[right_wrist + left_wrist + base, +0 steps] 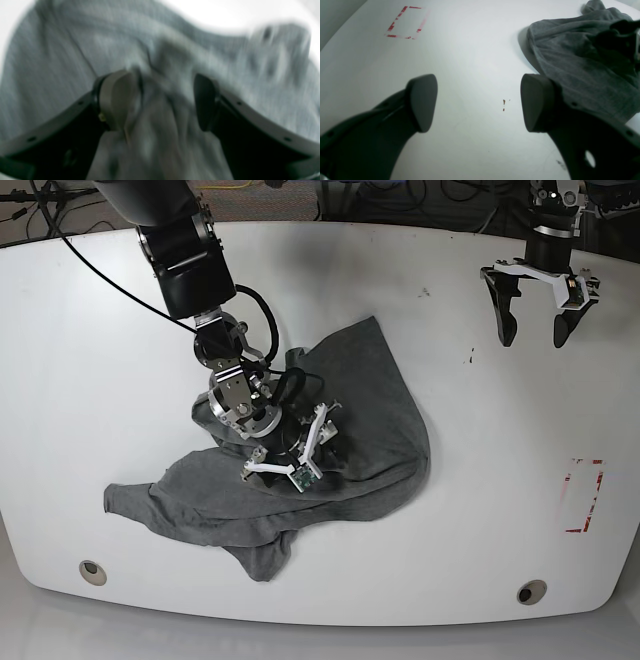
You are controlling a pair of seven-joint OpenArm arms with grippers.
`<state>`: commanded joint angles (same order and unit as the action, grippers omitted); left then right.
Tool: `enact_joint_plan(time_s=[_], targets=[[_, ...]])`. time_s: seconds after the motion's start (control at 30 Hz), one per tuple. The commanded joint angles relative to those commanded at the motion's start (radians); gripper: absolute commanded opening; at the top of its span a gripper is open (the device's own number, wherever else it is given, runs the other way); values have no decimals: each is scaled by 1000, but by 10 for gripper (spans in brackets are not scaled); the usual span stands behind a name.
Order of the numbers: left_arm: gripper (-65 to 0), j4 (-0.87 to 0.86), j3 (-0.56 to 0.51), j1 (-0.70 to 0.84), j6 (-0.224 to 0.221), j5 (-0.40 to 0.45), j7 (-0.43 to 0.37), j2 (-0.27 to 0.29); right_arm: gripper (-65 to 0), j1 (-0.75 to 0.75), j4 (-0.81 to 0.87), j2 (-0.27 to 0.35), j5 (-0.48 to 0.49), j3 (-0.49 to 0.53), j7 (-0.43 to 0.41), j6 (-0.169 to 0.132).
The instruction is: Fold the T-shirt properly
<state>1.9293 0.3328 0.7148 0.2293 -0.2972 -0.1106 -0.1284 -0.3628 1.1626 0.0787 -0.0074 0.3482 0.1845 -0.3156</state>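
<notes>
1 grey shirt [386, 395] lies crumpled on a white surface [480, 550]. The right hand [160, 102] is spread above its creases; the left hand [533, 330], also spread, is held well apart. Layers could be bunched if several were pinched together.

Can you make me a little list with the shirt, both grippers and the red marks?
shirt: dark grey, crumpled, not folded
table: white, under the shirt
right gripper: open, over the shirt; touching or not, can't tell
left gripper: open, holding nothing, off to the side of the shirt
red marks: broken outline of a box on the table, on the left gripper's side
</notes>
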Motion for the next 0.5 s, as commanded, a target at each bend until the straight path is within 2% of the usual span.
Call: enact_joint_plan(time_s=[0.33,0.4,0.5], targets=[[-158,-4,1,-1,1,-3,-3,0,-260,15,60,7,30,3,12,36],[-160,-2,1,4,1,-4,0,2,-261,19,94,13,11,-36,34,-11],[-160,-3,1,8,1,-3,1,2,-262,22,109,14,5,-55,49,-47]])
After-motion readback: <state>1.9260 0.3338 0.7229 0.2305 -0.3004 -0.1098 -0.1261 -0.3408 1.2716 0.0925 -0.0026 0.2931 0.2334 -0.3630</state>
